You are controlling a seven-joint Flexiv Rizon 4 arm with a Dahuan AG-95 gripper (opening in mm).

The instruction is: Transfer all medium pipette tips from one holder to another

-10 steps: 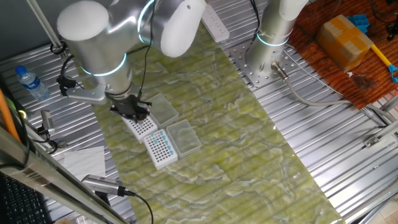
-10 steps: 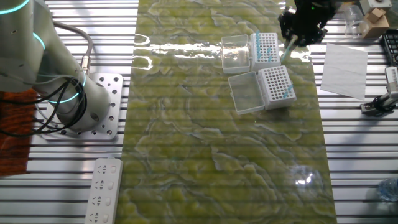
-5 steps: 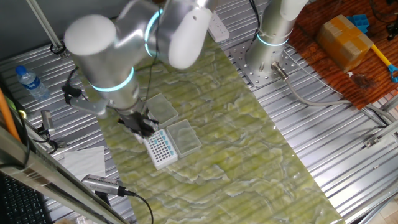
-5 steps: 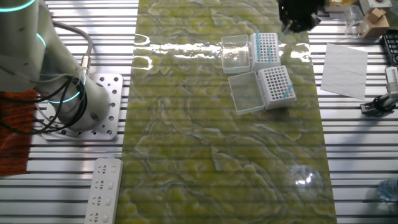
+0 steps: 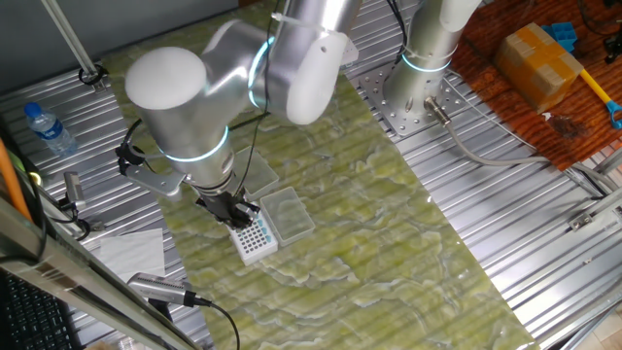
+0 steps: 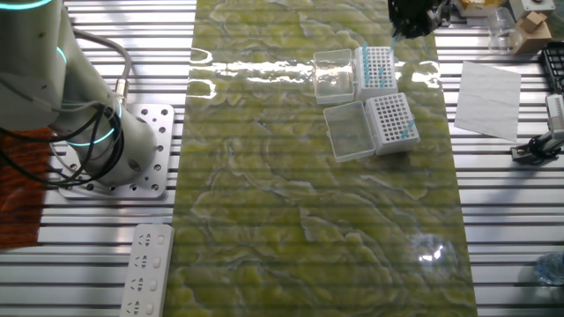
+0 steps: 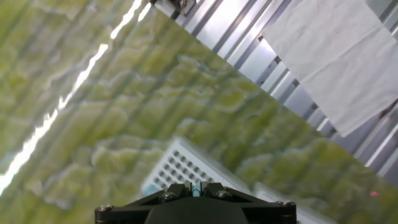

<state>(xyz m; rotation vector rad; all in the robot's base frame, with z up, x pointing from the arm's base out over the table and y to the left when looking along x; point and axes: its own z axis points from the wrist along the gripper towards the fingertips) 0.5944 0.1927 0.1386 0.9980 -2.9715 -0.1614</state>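
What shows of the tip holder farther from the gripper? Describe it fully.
The holder is a white plastic box whose top is a grid of dark holes, with light-blue tips only near one corner. It sits flat on the green mat, its clear lid lying open against its side. Nothing grips it.

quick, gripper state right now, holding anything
gripper: shut on a medium pipette tip, its light-blue top showing between the fingers, above a tip holder.
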